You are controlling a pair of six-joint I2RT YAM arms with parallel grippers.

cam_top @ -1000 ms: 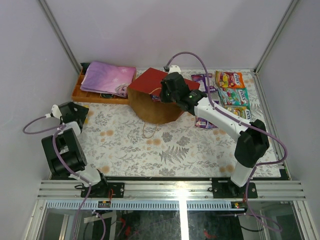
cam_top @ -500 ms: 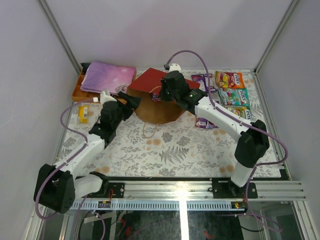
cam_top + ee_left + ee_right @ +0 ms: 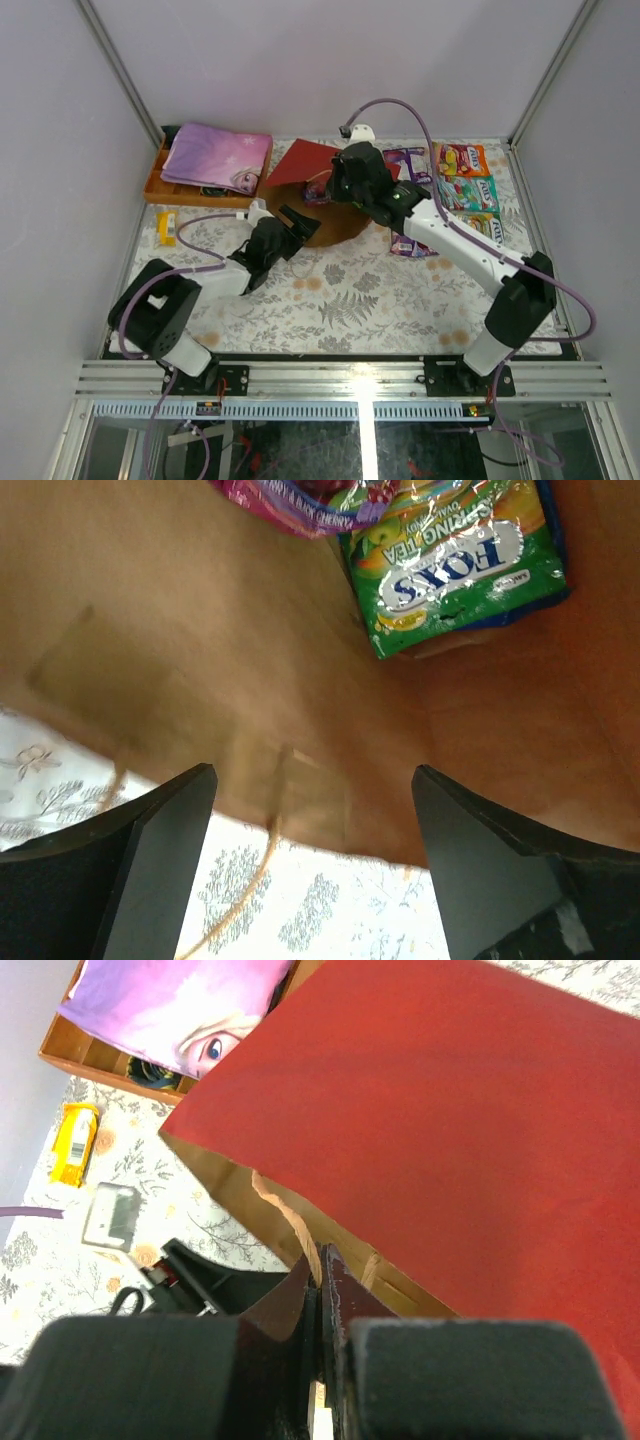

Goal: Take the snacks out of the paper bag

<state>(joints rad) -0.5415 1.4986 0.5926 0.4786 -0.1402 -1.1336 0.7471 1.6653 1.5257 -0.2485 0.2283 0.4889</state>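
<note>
Starting with the right wrist cam: the right fingers (image 3: 288,1305) are pinched completely closed on the beige handle of the paper bag (image 3: 450,1110). Looks to me like that arm is just playing doorstop, holding the lip up so the mouth gapes and the bag isn't sliding around. The bag is lying on its side on the table (image 3: 35,1250), red face up. The orange tray (image 3: 60,1055) with the pink-purple cloth (image 3: 170,1000) is sitting to the left of it, not part of the job.

Left wrist cam: the left fingers (image 3: 160,850) are spread wide with nothing between them, and they're hanging right at the mouth, looking into the brown inside. A green Fox's pack (image 3: 460,565) is lying deep in there with a purple packet (image 3: 300,500) just beyond it, touching or overlapping, I can't say which. So the bag isn't finished. My guess is the wide spread is so they can slide in and get around that green pack, since glossy plastic is slippery and it's flat against the paper.

Top cam: the bag is sitting toward the far edge of the table, around the middle, mouth facing the near-left side, which suits the left arm coming in from there. Other snacks (image 3: 465,190) are lined up at the far right corner, the nearest ones right beside the bag, and out of both arms' way.
</note>
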